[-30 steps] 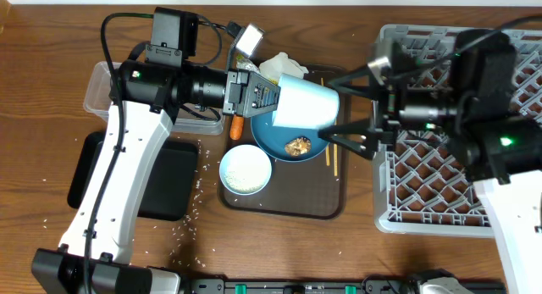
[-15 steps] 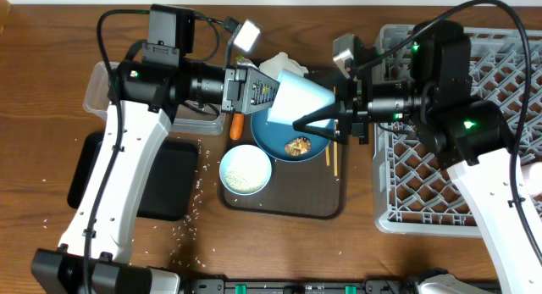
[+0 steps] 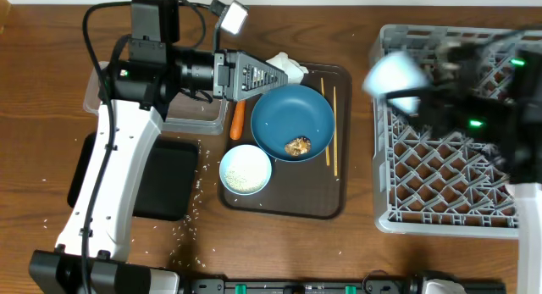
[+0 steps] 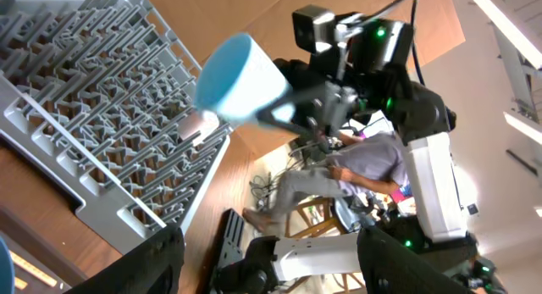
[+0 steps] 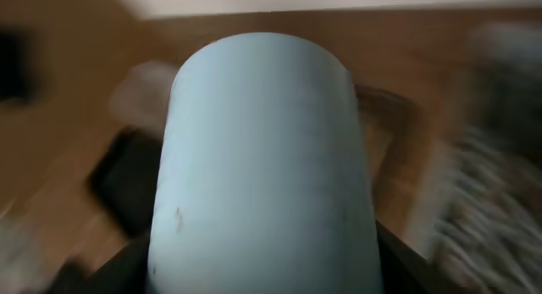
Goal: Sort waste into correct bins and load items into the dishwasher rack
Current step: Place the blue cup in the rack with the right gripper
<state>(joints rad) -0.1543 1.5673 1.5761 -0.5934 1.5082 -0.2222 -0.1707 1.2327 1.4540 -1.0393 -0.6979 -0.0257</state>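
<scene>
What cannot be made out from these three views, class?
Right end effector: smeared by motion blur overhead; both wrist views show it holding the small blue cup.
Right wrist view: the cup fills the frame; everything behind is blurred.
Crumpled napkin: partly under the left end effector, overhead.
Clear tub: mostly covered by the left arm, overhead.
Dishwasher rack: cut off by frame edges in the left wrist view.

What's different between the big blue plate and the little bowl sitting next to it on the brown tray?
The dark blue plate is clearly wider and a deeper blue than the pale blue bowl. The plate carries only one small brown food lump, with most of its surface bare, while the bowl is filled with white rice. Both are round and sit upright on the brown tray.
</scene>
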